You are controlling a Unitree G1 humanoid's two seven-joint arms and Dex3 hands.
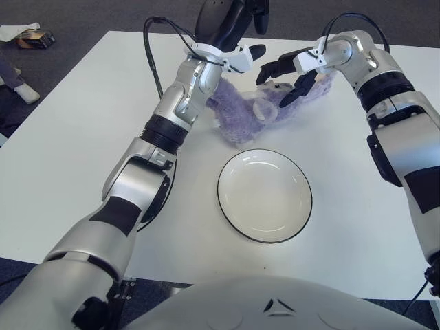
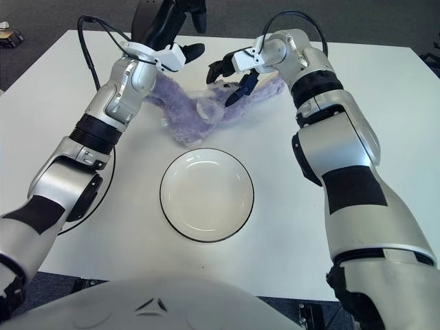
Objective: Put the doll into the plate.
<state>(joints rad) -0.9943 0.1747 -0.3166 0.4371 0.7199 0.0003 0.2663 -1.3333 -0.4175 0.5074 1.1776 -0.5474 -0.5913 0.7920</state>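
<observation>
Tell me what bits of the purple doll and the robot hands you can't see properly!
- Doll: its far-left part is behind the left arm in both views.
- Left robot hand: its upper part is cut off by the top edge in both views, but its fingertips are in view, gripping nothing.
- Right robot hand: fingers spread above the doll; contact can't be judged.
- Plate: fully visible.
</observation>
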